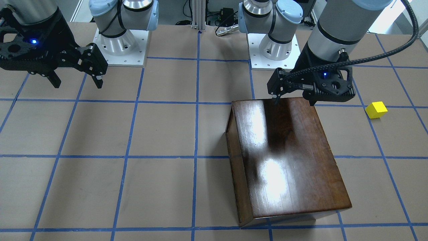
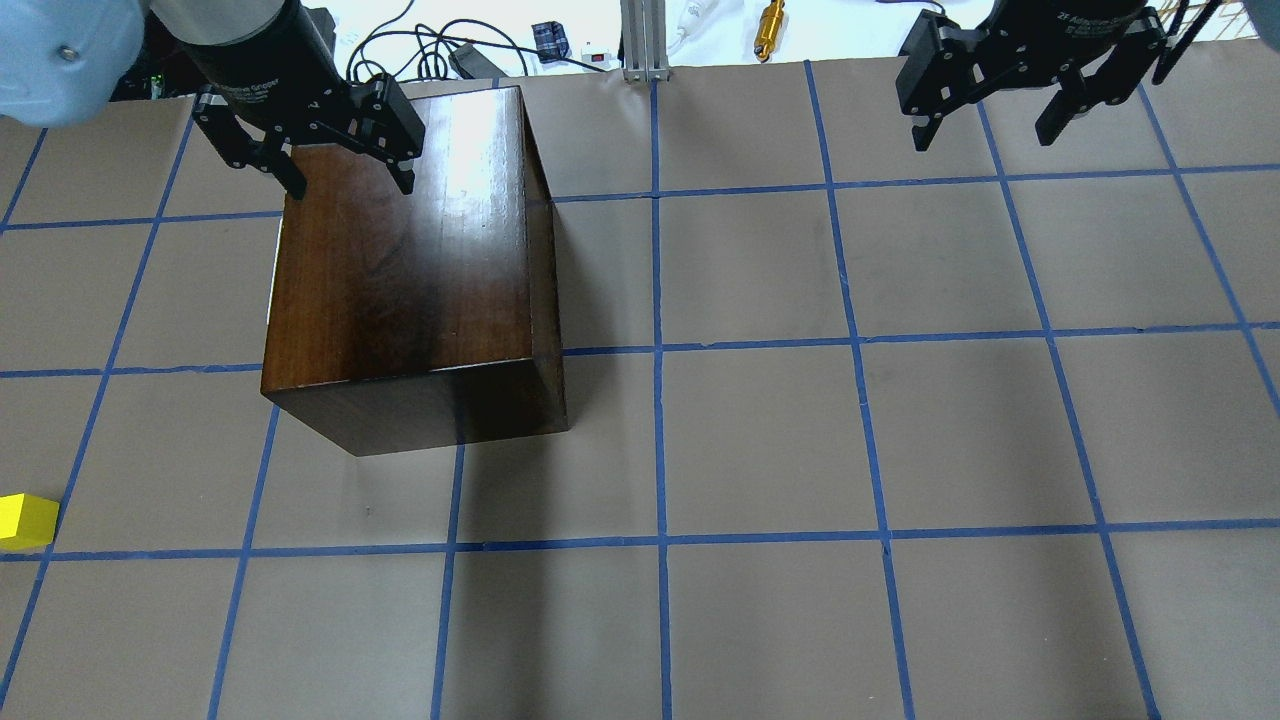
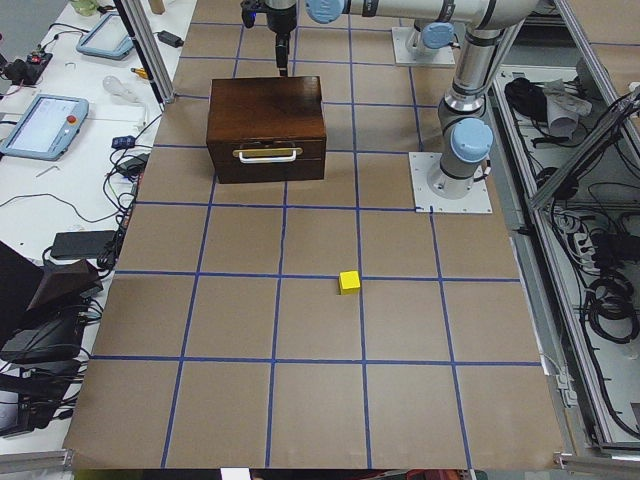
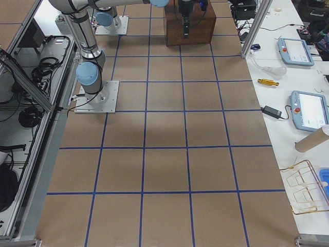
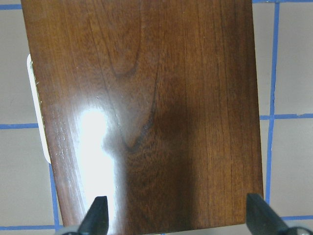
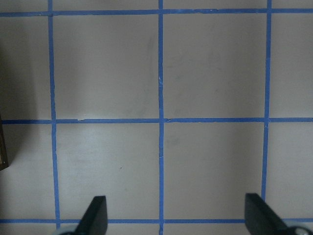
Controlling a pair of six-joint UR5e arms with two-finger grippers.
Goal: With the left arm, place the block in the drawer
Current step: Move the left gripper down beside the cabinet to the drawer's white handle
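The block (image 3: 349, 282), a single yellow cube, sat alone on the brown table (image 1: 100, 134) close to a line of the blue tape grid (image 2: 660, 350), held by nothing and outside any container. It lay well apart from the one dark wooden cabinet (image 2: 400, 270), out on the side the handle faced. In the left side view the drawer (image 3: 225, 155) was pushed fully in, its dark front flush with the cabinet and its one whitish handle (image 3: 267, 155) across the middle, so whatever was inside could not be seen. Only that one drawer front and one handle could be made out. The left gripper (image 2: 350, 185) hung over the cabinet's glossy top near one edge, its two fingers spread wide with only the wood showing below the gap; whether the tips touched the wood could not be told. A thick black braided cable (image 1: 384, 57) looped at that wrist. The right gripper (image 2: 985, 135) hovered over bare table well away from cabinet and block, fingers likewise spread and holding nothing. Two arms stood on two pale base plates (image 1: 120, 50) at the table's edge
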